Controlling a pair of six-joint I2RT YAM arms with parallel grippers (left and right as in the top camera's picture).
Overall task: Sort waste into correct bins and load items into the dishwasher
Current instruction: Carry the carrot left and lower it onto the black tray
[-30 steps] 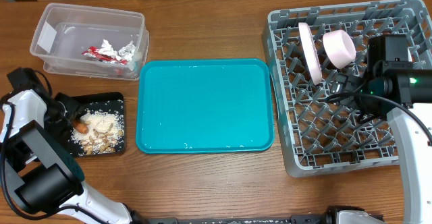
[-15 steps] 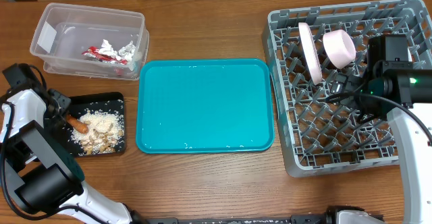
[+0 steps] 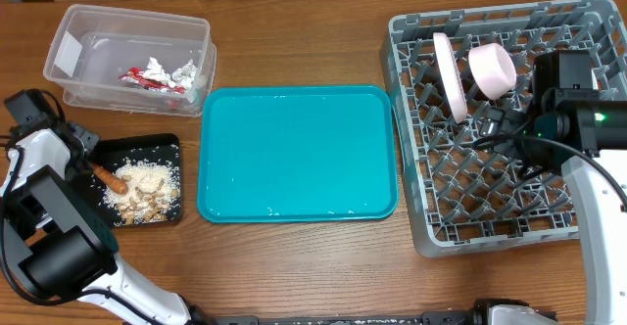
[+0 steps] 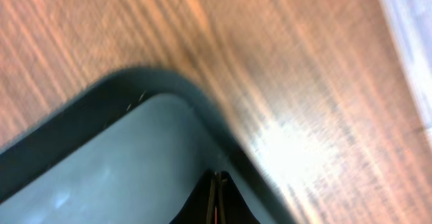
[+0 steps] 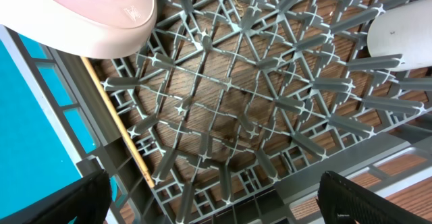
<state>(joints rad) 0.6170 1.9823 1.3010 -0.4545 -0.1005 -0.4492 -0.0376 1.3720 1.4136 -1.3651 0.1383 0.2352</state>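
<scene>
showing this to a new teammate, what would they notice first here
The big teal tray in the middle of the table grabs the eye first. To its right sits a grey dish rack holding a pink plate on edge and a pink cup. To its left is a small black tray of food scraps, with a clear bin of wrappers behind it.

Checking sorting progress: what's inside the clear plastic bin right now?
Crumpled foil and red wrappers lie on the clear bin floor, toward its right side. Anything beneath them is covered and cannot be seen.
</scene>
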